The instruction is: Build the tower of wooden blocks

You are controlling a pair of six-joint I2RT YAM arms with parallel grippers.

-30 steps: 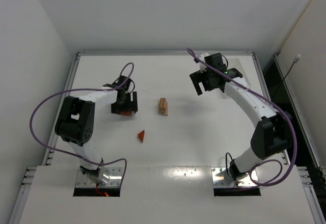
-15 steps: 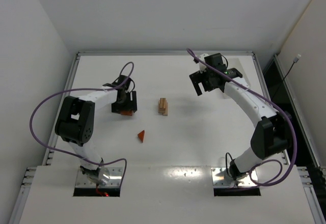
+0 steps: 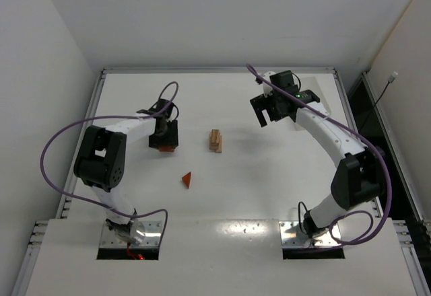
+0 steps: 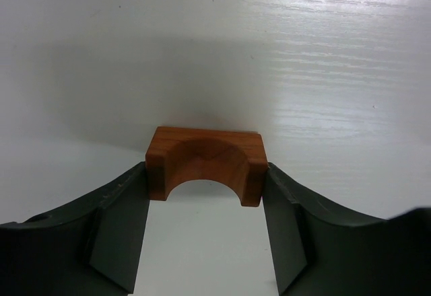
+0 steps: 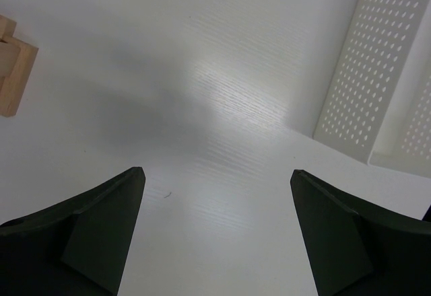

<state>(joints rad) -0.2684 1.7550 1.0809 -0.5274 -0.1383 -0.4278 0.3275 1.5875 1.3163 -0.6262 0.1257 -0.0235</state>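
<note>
The wood block tower [image 3: 215,140] is a short pale tan stack at the table's middle; its edge [image 5: 12,74] shows at the far left of the right wrist view. A reddish-brown arch block [image 4: 205,155] lies on the table left of it, also visible from above [image 3: 166,149]. My left gripper [image 4: 205,171] is down over the arch block, and both fingers press its two ends. A reddish-brown triangular wedge [image 3: 187,179] lies nearer the arms. My right gripper [image 5: 217,175] hangs wide open over bare table at the back right [image 3: 273,112], holding nothing.
A white perforated plastic bin [image 5: 377,74] stands just right of the right gripper. White walls enclose the table on the left, back and right.
The left gripper's fingers have closed inward onto the arch block's ends. The right arm, the tower and the wedge have not moved.
</note>
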